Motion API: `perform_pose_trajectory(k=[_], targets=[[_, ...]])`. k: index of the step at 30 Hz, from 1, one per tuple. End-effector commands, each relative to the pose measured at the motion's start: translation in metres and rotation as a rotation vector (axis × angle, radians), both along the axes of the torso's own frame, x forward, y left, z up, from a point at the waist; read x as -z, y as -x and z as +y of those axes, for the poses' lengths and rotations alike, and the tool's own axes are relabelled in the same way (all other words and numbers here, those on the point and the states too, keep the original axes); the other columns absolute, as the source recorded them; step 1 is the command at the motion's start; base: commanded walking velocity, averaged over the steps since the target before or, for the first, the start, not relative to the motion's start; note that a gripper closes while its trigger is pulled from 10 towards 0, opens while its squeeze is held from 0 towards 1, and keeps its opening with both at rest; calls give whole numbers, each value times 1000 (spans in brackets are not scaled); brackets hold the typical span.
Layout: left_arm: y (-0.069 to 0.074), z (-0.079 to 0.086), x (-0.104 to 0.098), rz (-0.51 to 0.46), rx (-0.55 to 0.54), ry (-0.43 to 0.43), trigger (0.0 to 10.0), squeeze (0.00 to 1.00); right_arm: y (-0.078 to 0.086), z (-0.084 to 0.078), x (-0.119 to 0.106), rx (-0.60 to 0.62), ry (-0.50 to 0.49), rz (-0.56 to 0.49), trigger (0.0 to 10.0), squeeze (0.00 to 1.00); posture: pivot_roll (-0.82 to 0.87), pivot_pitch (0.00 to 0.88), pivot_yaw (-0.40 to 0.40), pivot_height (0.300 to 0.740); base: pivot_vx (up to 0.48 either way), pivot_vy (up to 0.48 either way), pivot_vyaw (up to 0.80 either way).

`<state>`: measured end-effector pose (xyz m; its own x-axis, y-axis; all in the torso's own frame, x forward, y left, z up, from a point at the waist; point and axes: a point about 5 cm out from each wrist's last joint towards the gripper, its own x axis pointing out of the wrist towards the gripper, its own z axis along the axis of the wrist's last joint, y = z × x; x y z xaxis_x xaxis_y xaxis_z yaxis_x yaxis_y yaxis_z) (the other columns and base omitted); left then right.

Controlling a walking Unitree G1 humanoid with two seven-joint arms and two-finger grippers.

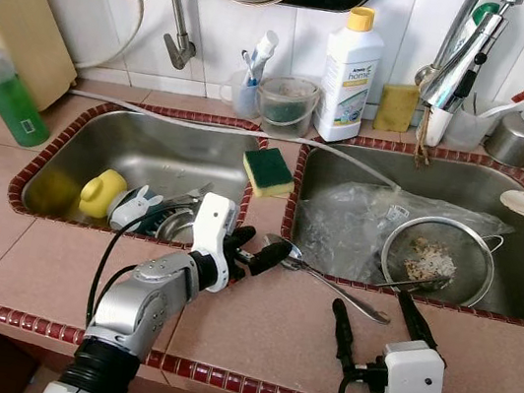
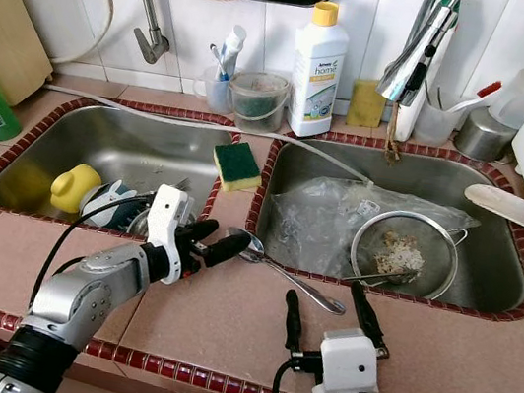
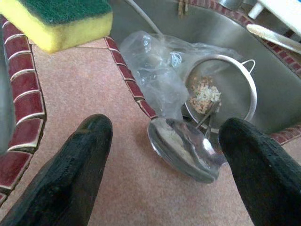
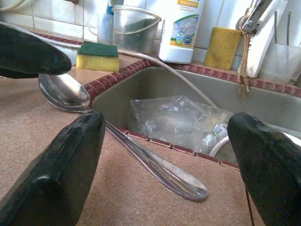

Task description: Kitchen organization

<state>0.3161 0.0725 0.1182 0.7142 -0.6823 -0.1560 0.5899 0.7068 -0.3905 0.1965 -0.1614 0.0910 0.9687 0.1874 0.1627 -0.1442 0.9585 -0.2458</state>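
We note the metal spoon (image 1: 324, 276) on the counter (image 1: 251, 329), centre frame; left end effector (image 1: 258, 254) spread at its bowl, right end effector (image 1: 379, 320) spread near its handle.

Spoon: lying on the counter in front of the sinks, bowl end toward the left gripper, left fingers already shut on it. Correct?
Not quite. The spoon does lie on the counter in front of the sinks, bowl end toward the left gripper, but the fingers are open, one on each side of the bowl and not touching it. The left wrist view shows the gaps.
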Motion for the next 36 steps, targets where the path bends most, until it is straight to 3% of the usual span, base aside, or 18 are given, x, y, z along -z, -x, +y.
perform_pose_trajectory(k=[1, 12, 36], targets=[[-2, 2, -3, 2, -11, 3, 10000, 0, 2, 3, -1, -8, 0, -2, 10000, 0, -255, 85, 147, 740, 0, 0, 0], [-2, -6, -5, 13, 4, 20, 10000, 0, 2, 3, -1, 2, 2, -1, 10000, 0, -259, 91, 155, 740, 0, 0, 0], [-3, -7, -2, 65, -14, 22, 10000, 0, 3, 6, -1, 11, -4, -1, 10000, 0, -259, 103, 163, 740, 0, 0, 0]])
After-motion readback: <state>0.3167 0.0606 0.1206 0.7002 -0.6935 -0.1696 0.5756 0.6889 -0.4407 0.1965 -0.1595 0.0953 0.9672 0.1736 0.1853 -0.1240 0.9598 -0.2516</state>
